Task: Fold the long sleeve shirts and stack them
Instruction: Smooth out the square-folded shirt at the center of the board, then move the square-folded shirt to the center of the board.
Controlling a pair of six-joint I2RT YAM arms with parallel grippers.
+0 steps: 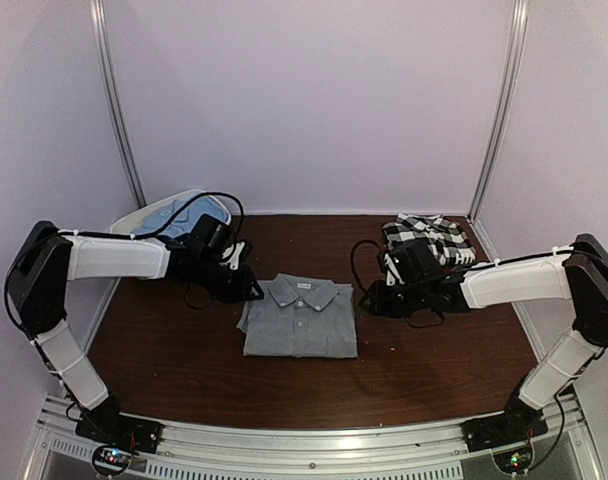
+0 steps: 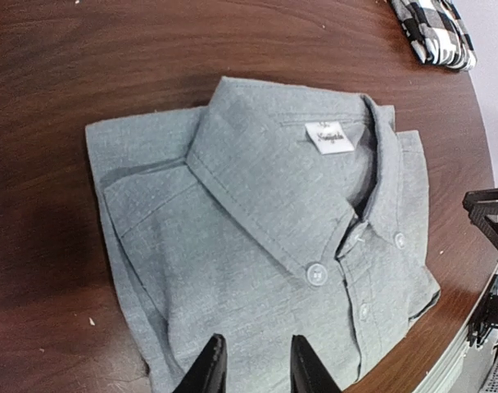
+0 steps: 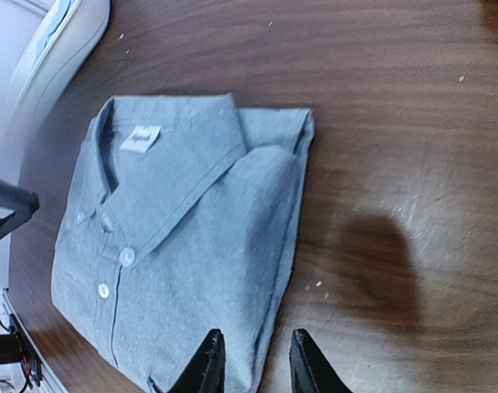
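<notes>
Top external: neatly folded grey shirt (image 1: 300, 318); left pincer (image 2: 257, 344), right pincer (image 3: 249, 340) narrowly parted.

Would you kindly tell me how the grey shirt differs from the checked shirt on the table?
The grey shirt is plain; the checked shirt is black and white. The grey shirt lies centrally; the checked shirt sits at the far right corner. The grey shirt is a flat rectangle, collar up; the checked shirt looks lumpier. Both rest on the table.
</notes>
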